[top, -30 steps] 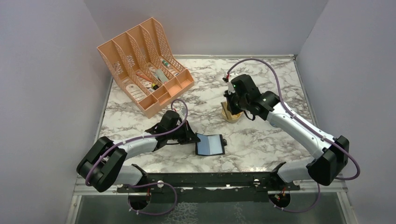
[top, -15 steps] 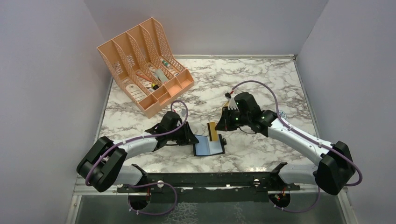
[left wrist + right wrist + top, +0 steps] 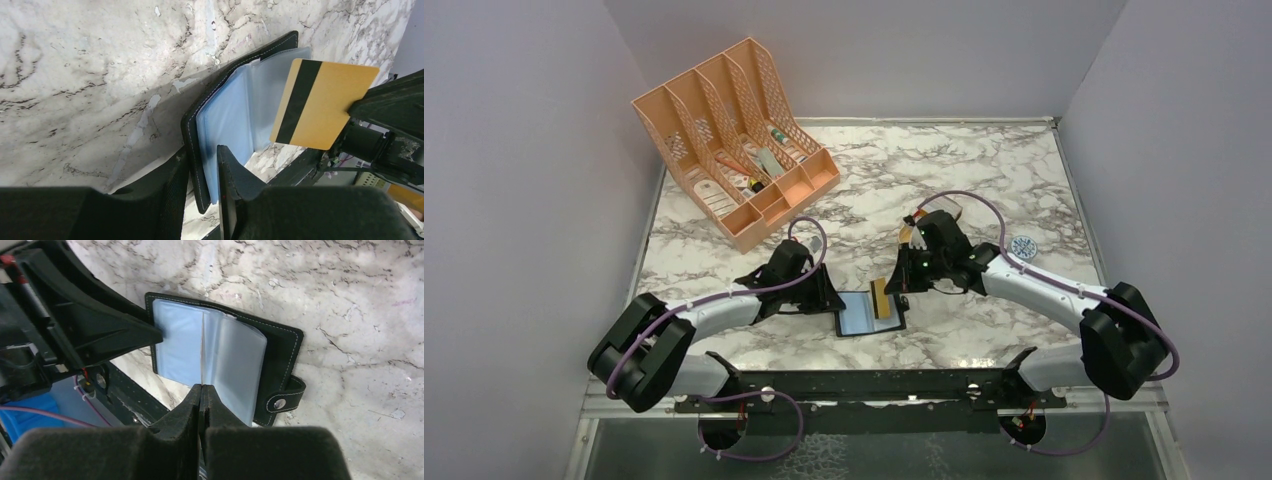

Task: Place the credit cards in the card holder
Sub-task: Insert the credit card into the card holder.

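You are looking at the card holder [image 3: 864, 314] lying open and flat on the marble bench [image 3: 984, 160], near the front edge between the 2 arms. Its inside is facing up, showing clear blue-tinted sleeves [image 3: 175, 347]. Its long axis is running left to right across the top view, slightly skewed, and the snap tab [image 3: 287, 397] is pointing right.

Your left pincer [image 3: 202, 150] is sitting at the holder's left edge with its jaws standing narrowly apart. The black cover's rim is lying in the gap between them, and I cannot tell whether they are pressing on it.

Your right pincer [image 3: 894, 288] is squeezing fully closed on 1 tan-orange credit card [image 3: 330, 107]. It is holding the card over the holder's right half, standing tilted rather than flat. The card's black stripe [image 3: 296, 102] is running along the edge farthest from the pincer, and that edge is facing the sleeves.

A peach desk organiser [image 3: 734, 140] is standing at the far left of the bench, well apart.
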